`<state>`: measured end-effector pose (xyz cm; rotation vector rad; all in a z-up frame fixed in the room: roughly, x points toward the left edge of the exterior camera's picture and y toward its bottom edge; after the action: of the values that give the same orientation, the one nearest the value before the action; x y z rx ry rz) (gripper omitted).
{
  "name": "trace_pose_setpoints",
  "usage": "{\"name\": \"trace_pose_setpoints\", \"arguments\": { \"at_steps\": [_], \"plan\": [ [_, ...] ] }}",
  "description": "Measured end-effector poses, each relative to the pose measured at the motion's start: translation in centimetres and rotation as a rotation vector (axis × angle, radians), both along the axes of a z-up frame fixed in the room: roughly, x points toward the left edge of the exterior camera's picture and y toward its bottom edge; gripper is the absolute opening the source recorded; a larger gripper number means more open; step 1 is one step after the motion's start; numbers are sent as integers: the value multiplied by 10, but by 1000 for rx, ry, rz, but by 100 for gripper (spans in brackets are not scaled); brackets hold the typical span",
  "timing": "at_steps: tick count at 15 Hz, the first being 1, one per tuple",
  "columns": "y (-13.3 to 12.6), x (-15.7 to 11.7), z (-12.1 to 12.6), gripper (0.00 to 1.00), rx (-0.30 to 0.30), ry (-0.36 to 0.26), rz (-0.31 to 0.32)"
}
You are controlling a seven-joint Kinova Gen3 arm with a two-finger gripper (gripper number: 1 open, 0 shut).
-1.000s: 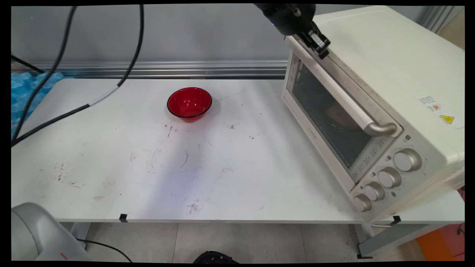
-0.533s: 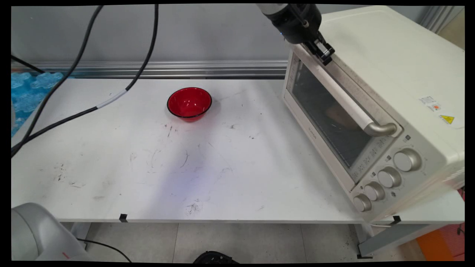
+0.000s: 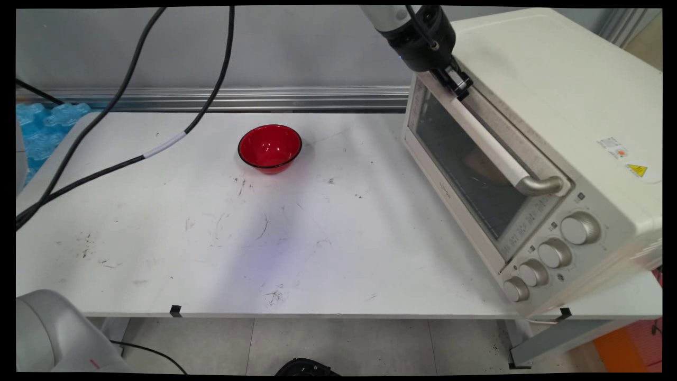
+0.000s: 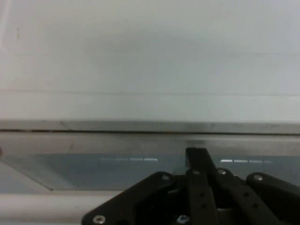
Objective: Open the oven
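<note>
One red bowl (image 3: 270, 147) stands on the one white table (image 3: 211, 248), at about eleven o'clock from the table's middle. One cream toaster oven (image 3: 534, 153) sits at three o'clock, with one handle bar (image 3: 497, 153) and four round knobs (image 3: 550, 253). Two black cables (image 3: 132, 84) hang at ten o'clock.

Main view overlooks table; hand view hugs the oven (image 3: 534, 132) both share.

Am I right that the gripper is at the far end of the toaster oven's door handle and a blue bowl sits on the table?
Not quite: the bowl is red, as the main view shows. The gripper is indeed at the far end of the toaster oven door handle, and the bowl sits on the table.
</note>
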<state>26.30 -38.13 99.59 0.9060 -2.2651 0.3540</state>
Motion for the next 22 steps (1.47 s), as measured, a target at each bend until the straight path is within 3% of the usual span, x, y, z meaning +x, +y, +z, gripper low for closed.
{"name": "trace_pose_setpoints", "arguments": {
  "at_steps": [13,22],
  "plan": [
    [19,18,-10,0,57,-47,-19],
    [29,31,-34,0,93,-85,-30]
  ]
}}
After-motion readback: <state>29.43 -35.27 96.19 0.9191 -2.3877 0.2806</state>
